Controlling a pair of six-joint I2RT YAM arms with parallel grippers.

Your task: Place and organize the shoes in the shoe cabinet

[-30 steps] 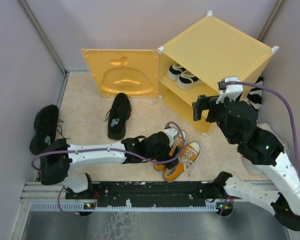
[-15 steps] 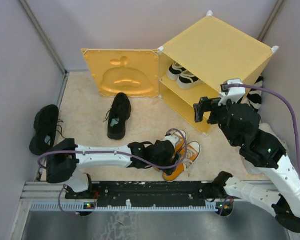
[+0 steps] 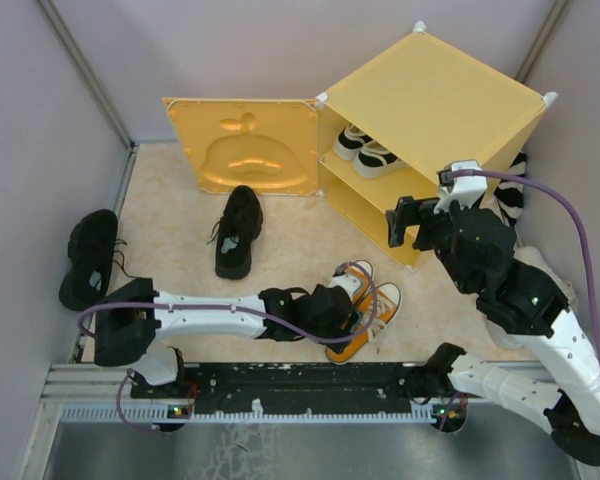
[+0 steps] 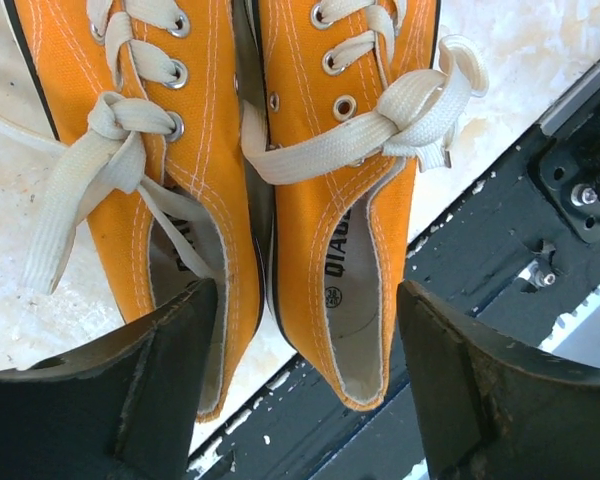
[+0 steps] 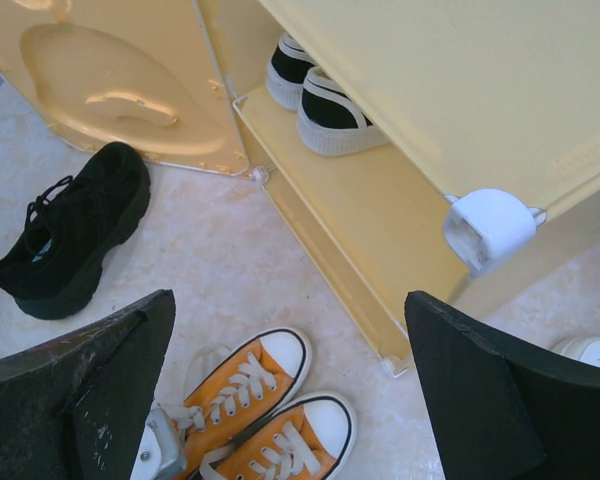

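Observation:
The orange sneakers lie side by side on the floor, toes toward the shoe cabinet. My left gripper is open over their heels. In the left wrist view, one finger is over the left shoe's opening and the other is beyond the right shoe's heel. The black-and-white pair stands on the cabinet's inner shelf. One black sneaker lies by the open door and another at far left. My right gripper is open and empty in front of the cabinet.
The black metal rail runs along the near edge, right behind the orange heels. A cream-white shoe shows at the right beside the cabinet. A black-and-white striped item sits behind the cabinet's right side. Walls close in on the left and right.
My left gripper has moved toward the near edge and now sits over the heels of the orange sneakers. The right arm has shifted only slightly.

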